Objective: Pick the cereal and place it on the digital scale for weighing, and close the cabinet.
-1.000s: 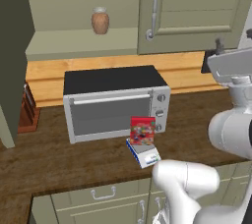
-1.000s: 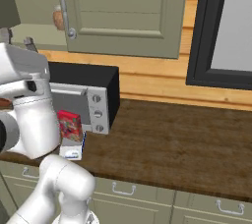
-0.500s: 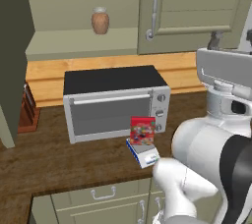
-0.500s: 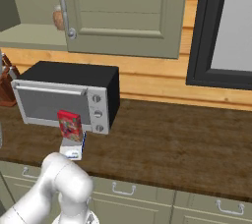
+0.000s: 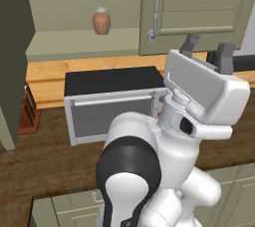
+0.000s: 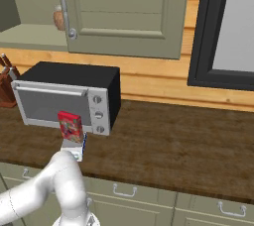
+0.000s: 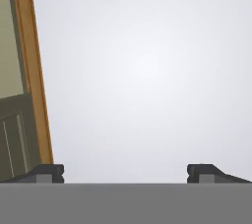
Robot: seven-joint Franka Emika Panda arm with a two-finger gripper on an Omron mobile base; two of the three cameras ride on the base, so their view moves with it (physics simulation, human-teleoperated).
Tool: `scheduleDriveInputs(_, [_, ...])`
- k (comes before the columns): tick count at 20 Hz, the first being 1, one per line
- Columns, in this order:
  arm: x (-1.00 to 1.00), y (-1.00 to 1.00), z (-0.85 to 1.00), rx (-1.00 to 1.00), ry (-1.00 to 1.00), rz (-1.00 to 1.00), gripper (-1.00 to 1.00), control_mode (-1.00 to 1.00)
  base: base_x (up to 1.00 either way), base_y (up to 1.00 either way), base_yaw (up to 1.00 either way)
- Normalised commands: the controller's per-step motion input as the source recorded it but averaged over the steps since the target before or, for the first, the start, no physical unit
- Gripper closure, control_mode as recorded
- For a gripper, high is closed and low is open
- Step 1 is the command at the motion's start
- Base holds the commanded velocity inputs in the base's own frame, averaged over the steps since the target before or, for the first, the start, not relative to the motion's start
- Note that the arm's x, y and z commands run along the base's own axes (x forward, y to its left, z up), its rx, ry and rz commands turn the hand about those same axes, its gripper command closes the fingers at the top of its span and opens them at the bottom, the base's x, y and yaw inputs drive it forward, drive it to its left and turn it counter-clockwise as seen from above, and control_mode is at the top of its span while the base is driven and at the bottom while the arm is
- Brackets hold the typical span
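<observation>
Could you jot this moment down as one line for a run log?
cereal: standing on digital scale | gripper: open, empty, raised | cabinet: left door open, right shut

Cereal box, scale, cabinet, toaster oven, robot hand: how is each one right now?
cereal: upright on the scale, nothing gripping it.
digital scale: on the counter, cereal on top.
cabinet: left door swung open, right door shut.
toaster oven: door shut.
hand: open, empty, raised well back from the cabinet's shut door.
</observation>
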Motion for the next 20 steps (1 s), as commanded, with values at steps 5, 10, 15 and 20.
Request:
scheduleDriveInputs(5, [-0.99,0.3,-0.23,0.13,0.05,0.0,-1.0,-1.0,0.0,0.0,0.0])
scheduleDriveInputs(10, [-1.0,0.54,-0.3,0.19,0.01,-0.03,-1.0,-1.0,0.0,0.0,0.0])
scheduleDriveInputs(15, [-1.0,0.33,0.02,-0.02,0.04,-0.02,-1.0,-1.0,0.0,0.0,0.0])
scheduleDriveInputs(20, [-1.0,0.07,0.31,-0.2,0.33,0.0,-1.0,-1.0,0.0,0.0,0.0])
